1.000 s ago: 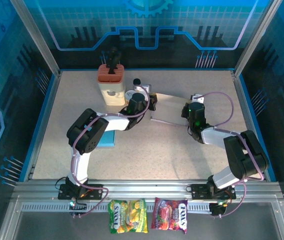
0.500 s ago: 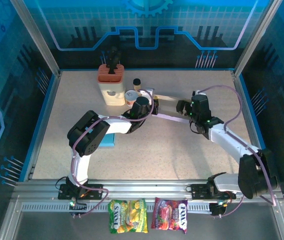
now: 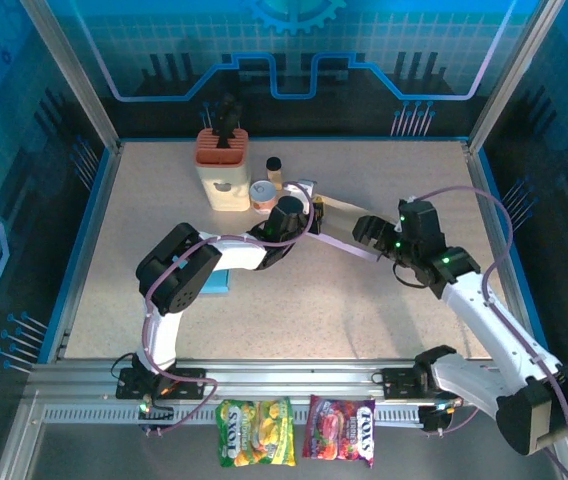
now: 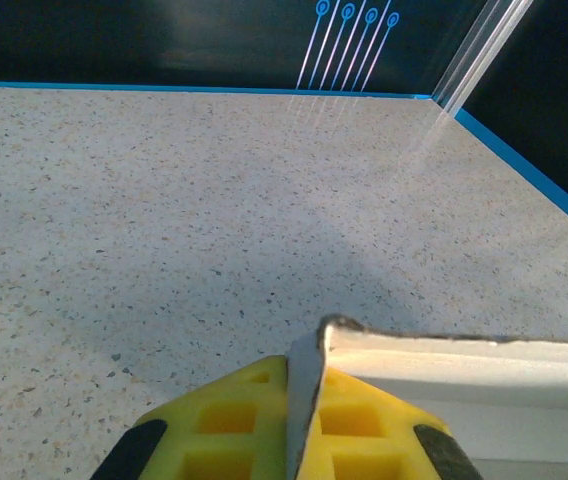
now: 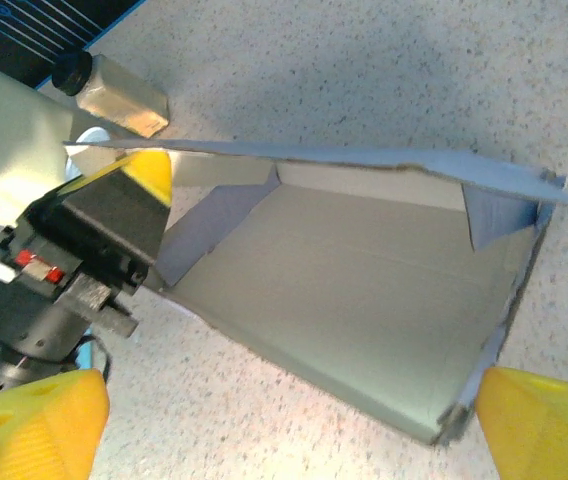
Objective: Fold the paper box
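**Task item.** The paper box (image 3: pixel 339 226) sits on the speckled tabletop (image 3: pixel 364 320), in the rear middle area. It lies between the two hands and just right of a round tin (image 3: pixel 262 192). The box is open, with its beige inside face exposed. In the right wrist view, one long wall stands raised along the far side. A grey corner flap is turned inward at each end of that wall. The near long edge lies low.

**Left hand** (image 3: pixel 311 207). Closed on the box. Its wrist view shows a cardboard wall held edge-on between the yellow pads (image 4: pixel 234 425). The right wrist view places this hand at the end corner of the box nearest the tin.

**Right hand** (image 3: pixel 368 232). Spread wide and grasping nothing. In its wrist view the two yellow fingers (image 5: pixel 29 425) stand at the lower corners of the picture, and the box lies between and ahead of them. One finger is close beside the box's near corner; contact cannot be determined.

**Other items noted.**
- A cream container with an orange-brown top (image 3: pixel 222 170) stands at the rear.
- A small dark-capped bottle (image 3: pixel 274 167) stands just behind the tin.
- A flat blue item (image 3: pixel 219 282) lies partly beneath the left arm.
- A yellow-green snack packet (image 3: pixel 254 432) and a red snack packet (image 3: pixel 342 430) lie side by side at the near rail.
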Controlling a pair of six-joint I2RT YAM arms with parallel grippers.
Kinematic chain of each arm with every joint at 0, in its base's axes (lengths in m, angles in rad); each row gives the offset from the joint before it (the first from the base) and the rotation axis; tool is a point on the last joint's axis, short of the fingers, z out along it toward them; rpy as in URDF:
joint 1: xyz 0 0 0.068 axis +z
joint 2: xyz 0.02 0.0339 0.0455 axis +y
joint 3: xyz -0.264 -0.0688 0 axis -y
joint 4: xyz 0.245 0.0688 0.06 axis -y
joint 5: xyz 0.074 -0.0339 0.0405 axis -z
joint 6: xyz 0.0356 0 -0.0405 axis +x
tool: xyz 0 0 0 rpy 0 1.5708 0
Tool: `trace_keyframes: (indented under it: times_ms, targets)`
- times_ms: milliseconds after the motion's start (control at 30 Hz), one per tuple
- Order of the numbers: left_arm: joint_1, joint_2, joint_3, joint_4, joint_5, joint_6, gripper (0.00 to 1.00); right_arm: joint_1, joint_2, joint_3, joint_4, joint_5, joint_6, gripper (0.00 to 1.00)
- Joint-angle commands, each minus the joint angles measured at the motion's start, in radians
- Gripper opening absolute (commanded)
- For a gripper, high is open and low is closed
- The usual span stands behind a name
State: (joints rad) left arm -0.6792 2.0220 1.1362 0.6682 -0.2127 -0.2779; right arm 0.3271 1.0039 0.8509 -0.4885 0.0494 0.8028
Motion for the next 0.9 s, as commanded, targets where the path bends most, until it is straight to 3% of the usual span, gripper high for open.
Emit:
trace_keyframes:
  times_ms: [0, 200, 533, 700, 867]
  targets:
    - [-0.010, -0.003, 0.016, -0.081, 0.019, 0.020, 0.00, 0.009, -0.010, 0.092, -0.133, -0.047, 0.043, 0.95]
    - [-0.011, -0.006, 0.014, -0.084, 0.019, 0.026, 0.00, -0.026, 0.004, 0.251, -0.270, -0.044, 0.122, 0.91]
    - [-0.020, -0.009, -0.010, -0.069, 0.024, 0.024, 0.00, -0.289, 0.283, 0.517, -0.429, -0.158, 0.169, 0.81]
    - [-0.025, -0.016, -0.037, -0.049, 0.025, 0.017, 0.00, -0.316, 0.495, 0.610, -0.533, -0.276, 0.108, 0.78]
    - [-0.031, -0.024, -0.060, -0.035, 0.027, 0.008, 0.00, -0.321, 0.552, 0.576, -0.493, -0.293, 0.092, 0.76]
